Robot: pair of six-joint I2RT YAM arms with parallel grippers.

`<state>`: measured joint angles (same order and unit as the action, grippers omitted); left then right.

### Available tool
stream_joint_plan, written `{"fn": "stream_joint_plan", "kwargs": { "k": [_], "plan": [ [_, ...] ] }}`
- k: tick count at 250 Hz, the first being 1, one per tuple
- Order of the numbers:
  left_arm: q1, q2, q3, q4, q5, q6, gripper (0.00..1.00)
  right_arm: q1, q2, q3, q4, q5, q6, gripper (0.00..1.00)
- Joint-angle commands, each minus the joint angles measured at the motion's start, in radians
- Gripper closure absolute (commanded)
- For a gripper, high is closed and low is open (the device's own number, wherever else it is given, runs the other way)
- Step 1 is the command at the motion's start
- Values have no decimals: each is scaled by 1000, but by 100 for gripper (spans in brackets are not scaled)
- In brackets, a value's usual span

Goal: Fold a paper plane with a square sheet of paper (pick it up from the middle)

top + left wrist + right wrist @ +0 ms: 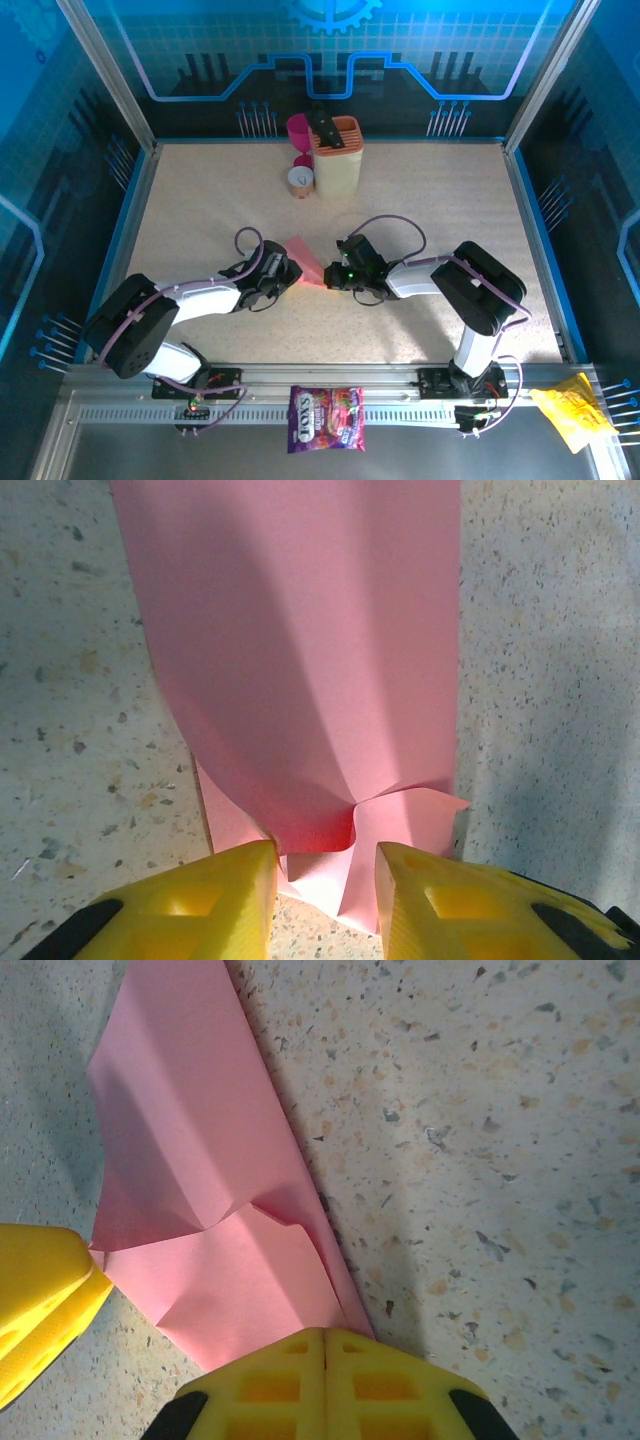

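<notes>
**Fold in progress between both grippers**

Folding is judged to be about midway. The sheet of paper (308,262) is doubled into a narrow band with loose flaps and is not yet a dart. It lies near the middle of the speckled table (450,220), between the two grippers.

The left gripper (325,865) is seen with its yellow fingers (235,900) partly spread, and the buckled near end of the sheet stands in the gap. Whether that end is squeezed cannot be told. The right gripper (325,1345) is pressed together, its tips set at the sheet's edge. Whether a layer is nipped there cannot be told.

From above, the long axis is laid from about 11 o'clock to 5 o'clock, and no finished nose can be made out.

Next, the bulge is likely to need flattening and the crease pressing down, with one end pinned meanwhile.
</notes>
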<state>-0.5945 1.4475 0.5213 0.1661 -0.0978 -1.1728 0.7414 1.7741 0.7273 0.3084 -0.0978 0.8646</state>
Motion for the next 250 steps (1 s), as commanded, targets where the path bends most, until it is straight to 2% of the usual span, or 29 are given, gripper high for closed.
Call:
{"fn": "stream_joint_plan", "kwargs": {
  "k": [1, 80, 151, 250],
  "plan": [
    [6, 5, -29, 19, -4, 0, 67, 27, 74, -33, -164, 19, 7, 100],
    [2, 16, -62, 55, -19, 3, 75, 27, 75, -30, -168, 21, 6, 100],
    [4, 30, -31, 60, -27, 48, 76, 29, 76, -31, -169, 23, 6, 100],
    [4, 25, -25, 48, -36, 59, 87, 29, 79, -30, -170, 18, 5, 100]
  ]
}}
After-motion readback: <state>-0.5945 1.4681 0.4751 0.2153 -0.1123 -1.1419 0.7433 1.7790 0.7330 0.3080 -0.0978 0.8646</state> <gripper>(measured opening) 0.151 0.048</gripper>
